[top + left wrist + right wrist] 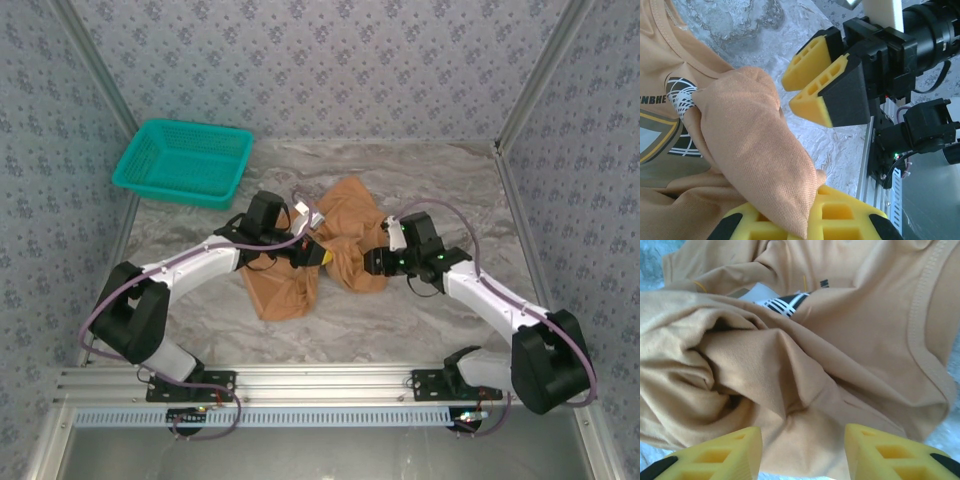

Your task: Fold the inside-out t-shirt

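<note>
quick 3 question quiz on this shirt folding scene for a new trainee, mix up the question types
1. True or false: the left gripper is shut on a fold of the t-shirt.
2. Pick one: seen from the top camera, the teal basket sits A) at the far left, apart from the cloth; B) at the near right; C) on top of the cloth.
3. Fill in: the right gripper has its jaws ____, with cloth just beyond them.

Key: 1 true; 2 A; 3 open.

White arms (200, 262), black joints (545, 365), yellow claws (802, 452)
</note>
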Robot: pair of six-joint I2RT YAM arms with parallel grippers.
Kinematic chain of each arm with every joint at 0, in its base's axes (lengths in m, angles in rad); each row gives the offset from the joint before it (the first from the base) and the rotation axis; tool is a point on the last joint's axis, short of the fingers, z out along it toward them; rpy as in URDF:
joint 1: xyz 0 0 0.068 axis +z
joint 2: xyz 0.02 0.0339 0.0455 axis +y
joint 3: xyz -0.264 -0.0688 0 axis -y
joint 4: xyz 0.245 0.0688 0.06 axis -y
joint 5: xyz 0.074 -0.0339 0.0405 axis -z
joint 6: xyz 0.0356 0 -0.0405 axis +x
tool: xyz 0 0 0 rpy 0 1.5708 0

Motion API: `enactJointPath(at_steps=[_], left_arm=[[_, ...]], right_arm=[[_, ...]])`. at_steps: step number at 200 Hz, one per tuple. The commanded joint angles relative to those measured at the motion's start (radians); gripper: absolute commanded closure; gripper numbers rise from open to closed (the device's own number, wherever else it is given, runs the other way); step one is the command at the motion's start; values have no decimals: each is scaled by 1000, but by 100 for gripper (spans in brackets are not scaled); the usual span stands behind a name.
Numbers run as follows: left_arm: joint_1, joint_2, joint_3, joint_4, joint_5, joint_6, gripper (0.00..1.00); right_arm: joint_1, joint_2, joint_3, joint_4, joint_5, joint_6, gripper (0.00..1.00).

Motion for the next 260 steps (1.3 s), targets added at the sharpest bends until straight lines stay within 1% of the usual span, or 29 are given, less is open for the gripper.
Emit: enactJointPath(at_steps=[1,22,31,35,45,51,58,61,69,76,86,93,102,112,129,144,161,169,183,200,219,237,260], left_arm=[[3,-19,2,-2,32,16,100],[2,-24,-6,4,28,17,100],[5,-30,-7,-2,24,21,100],[5,-33,-11,2,22,21,100],[11,-47,-23,11,0,12,100],[16,-57,-33,16,-25,-1,100],[29,-71,-47,12,-69,-19,100],[37,-79,-55,10,-95,-29,100],[61,-98,-86,11,-169,-69,100],[78,-111,-116,-1,-269,-108,100],[85,-117,-130,-75,-426,-138,100],[80,-114,-128,-117,-465,-136,100],[66,-110,-125,-140,-475,-127,89],[42,-118,-125,-141,-495,-120,82],[-4,-156,-116,-143,-559,-101,57],[-37,-203,-107,-131,-581,-99,44],[-58,-242,-100,-93,-557,-136,28],[-67,-239,-96,-73,-535,-161,23],[-78,-195,-60,-82,-516,-195,23],[-82,-100,-1,-121,-494,-212,23],[-82,4,68,-132,-437,-216,24],[-87,88,140,-123,-379,-220,29],[-99,182,229,-179,-348,-190,40]], right_arm=[[11,46,5,117,-46,44,50],[20,129,16,221,-82,77,49],[29,172,32,240,-80,80,52],[30,193,39,241,-79,82,56],[31,222,46,239,-114,90,78],[24,215,42,243,-120,92,89],[13,178,28,237,-110,82,98],[9,150,21,229,-102,74,100],[-6,64,1,207,-74,49,100],[-16,-17,-20,188,-54,29,100],[-23,-123,-61,204,-43,8,100],[-20,-182,-99,256,-54,7,100],[-3,-234,-149,329,-72,19,100],[15,-260,-188,382,-81,23,100],[40,-267,-216,415,-87,-9,100],[64,-270,-228,432,-90,-44,100],[80,-271,-243,450,-80,-73,100],[83,-272,-252,461,-84,-81,100],[89,-273,-268,475,-84,-88,100],[98,-281,-289,488,-79,-93,100],[105,-297,-304,485,-68,-96,100],[111,-320,-315,477,-52,-99,100],[113,-343,-319,454,-36,-103,100]])
